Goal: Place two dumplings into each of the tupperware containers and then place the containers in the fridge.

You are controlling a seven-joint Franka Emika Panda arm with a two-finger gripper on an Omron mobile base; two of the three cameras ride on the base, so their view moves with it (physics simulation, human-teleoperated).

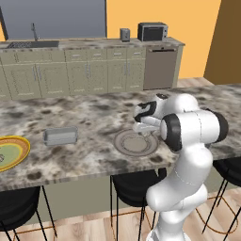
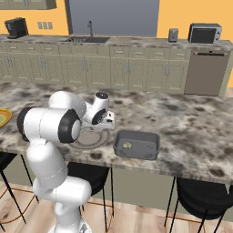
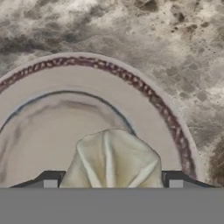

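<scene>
1. You see a dumpling [image 3: 114, 159] in the hand view: a pale cream lump with soft pleated folds that rise and gather at its crown, roughly as wide as it is tall, so you cannot pick out a long axis.
2. It is held above the round plate [image 3: 43, 113], over the plate's thin dark inner ring; the outer rim carries a mottled reddish-brown band.
3. Your gripper [image 3: 113, 181] has one dark fingertip on either side of the dumpling, close against its flanks; the tips hold it.
4. Just beside the plate [image 2: 91, 138] in the right base view lies a tupperware container [image 2: 136, 144], a shallow grey see-through rectangle with rounded corners, holding one small pale dumpling [image 2: 127, 145].
5. On the plate's other side, well apart, rests a second tupperware container [image 1: 60, 136], long side running along the counter edge.
6. Everything but the held dumpling stands on the speckled grey-brown stone counter [image 1: 94, 117].
7. Farther out past that container is a yellow bowl [image 1: 12, 151].
</scene>
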